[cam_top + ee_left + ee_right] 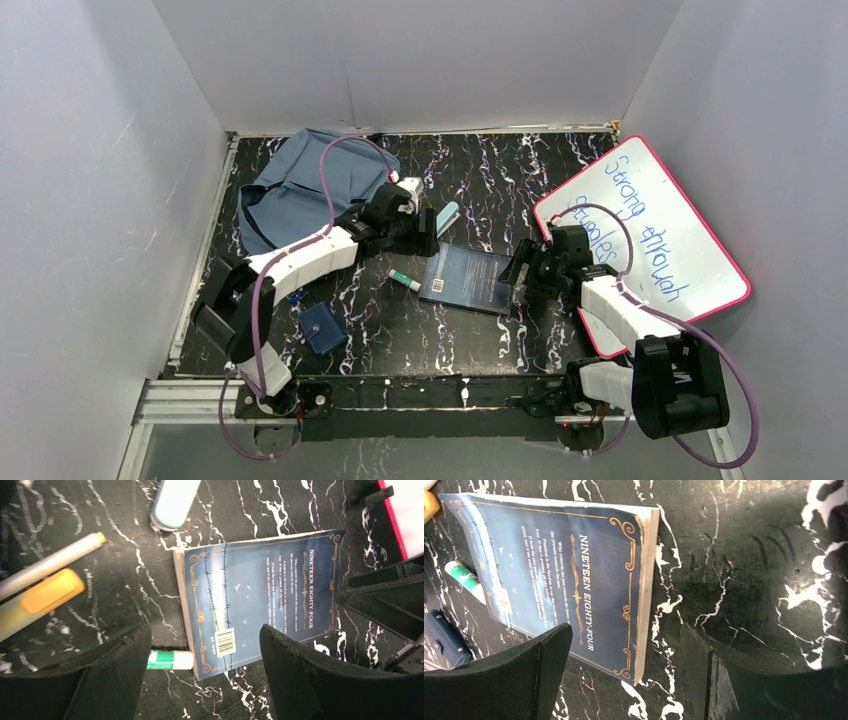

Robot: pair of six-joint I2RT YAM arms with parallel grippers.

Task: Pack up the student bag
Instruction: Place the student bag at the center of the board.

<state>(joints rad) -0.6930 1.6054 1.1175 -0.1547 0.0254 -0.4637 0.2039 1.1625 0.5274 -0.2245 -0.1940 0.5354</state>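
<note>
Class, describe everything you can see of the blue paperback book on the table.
The dark-blue paperback book is closed and lies flat on the black white-veined table, back cover up. Gold ornamental borders frame the title Nineteen Eighty-Four, blurb text, barbed-wire and bird artwork, and a white barcode sticker. Cream page edges show.
</note>
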